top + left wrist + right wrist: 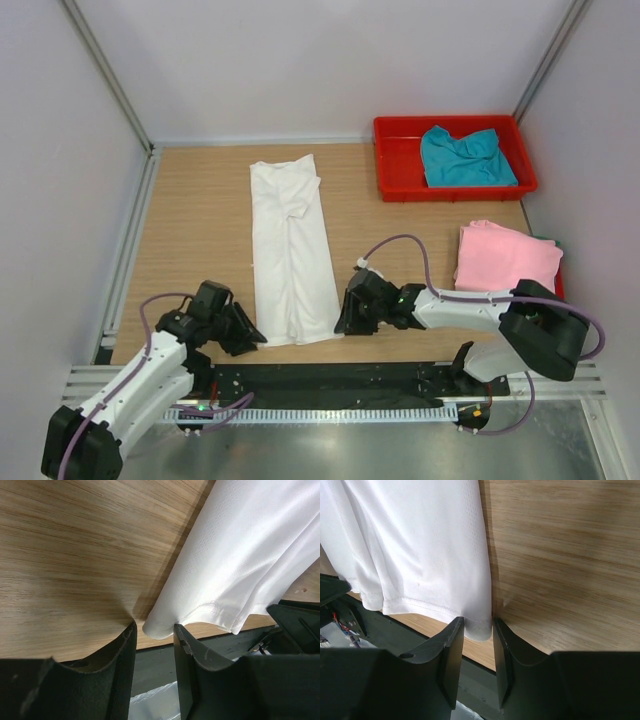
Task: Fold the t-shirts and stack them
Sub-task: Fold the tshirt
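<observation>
The left fingers (182, 642) stand slightly parted, with the near-left hem corner of the white t-shirt (290, 250) just at their tips and not clamped. The right fingers (454, 632) straddle the near-right corner with a narrow gap. The shirt lies on the bench (200, 220) as a long strip, its long axis running near to far, hem near. So shallow a bite could slip, or catch only one layer and open the fold.
</observation>
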Motion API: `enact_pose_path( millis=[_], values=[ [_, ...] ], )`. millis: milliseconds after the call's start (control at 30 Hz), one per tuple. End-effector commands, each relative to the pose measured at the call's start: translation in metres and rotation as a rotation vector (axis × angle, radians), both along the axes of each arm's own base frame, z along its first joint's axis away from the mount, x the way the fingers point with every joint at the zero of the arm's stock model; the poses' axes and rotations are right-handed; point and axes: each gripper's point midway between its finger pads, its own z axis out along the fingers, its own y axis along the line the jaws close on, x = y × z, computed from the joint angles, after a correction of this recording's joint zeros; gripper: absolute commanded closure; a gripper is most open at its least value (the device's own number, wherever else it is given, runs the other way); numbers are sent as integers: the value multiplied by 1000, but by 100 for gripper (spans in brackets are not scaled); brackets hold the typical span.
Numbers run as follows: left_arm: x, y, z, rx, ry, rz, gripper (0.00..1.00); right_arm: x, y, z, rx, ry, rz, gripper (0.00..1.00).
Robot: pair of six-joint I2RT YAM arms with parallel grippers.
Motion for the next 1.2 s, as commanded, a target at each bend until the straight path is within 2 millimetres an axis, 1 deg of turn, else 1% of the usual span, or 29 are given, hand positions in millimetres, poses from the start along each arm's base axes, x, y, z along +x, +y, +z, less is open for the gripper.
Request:
enact_pose_path(
  millis=[0,67,167,233,267,300,333,367,433,467,500,533,600,767,933,967,1000,1067,1100,1167],
  values=[
    [3,-2,-1,-13,-21,8,63,6,10,6,25,-29,-4,64],
    [4,-2,-1,-14,-26,13,64,6,11,5,24,-26,-3,65],
    [5,-1,-2,-10,-21,21,73,5,11,5,24,-26,-1,69],
    [4,0,-5,1,-13,19,82,5,10,5,22,-27,-1,73],
    [4,0,-5,2,-14,15,87,5,10,5,23,-25,-1,78],
    [4,0,-5,6,-13,9,97,5,11,5,24,-24,-2,81],
    [3,0,-6,10,-9,7,100,4,10,4,19,-20,-4,84],
    [4,0,-6,9,-9,5,100,4,9,3,17,-17,-6,91],
    [5,-2,-3,6,-9,1,100,1,11,2,24,0,1,98],
    [9,-3,2,2,-25,1,100,-1,11,1,25,11,1,99],
    [8,-3,2,4,-20,1,100,-2,12,2,29,16,5,98],
    [12,-5,9,-3,-38,0,100,-4,14,3,37,24,11,99],
    [13,-5,13,2,-34,8,100,-5,17,6,51,29,14,99],
    [21,-8,33,-5,-63,3,100,-4,22,15,68,28,20,99],
    [31,-8,54,17,-97,-14,100,7,36,41,111,-9,24,99],
    [39,-8,65,25,-131,-7,100,10,38,45,113,-22,23,99],
    [43,-7,68,41,-134,-11,100,16,41,53,111,-43,19,99],
    [51,-6,77,65,-161,-27,100,24,40,53,82,-78,29,99],
    [61,-7,86,79,-183,-29,100,30,40,56,61,-95,28,99],
    [69,-8,91,101,-196,-56,100,40,37,50,27,-98,34,99]
  ],
)
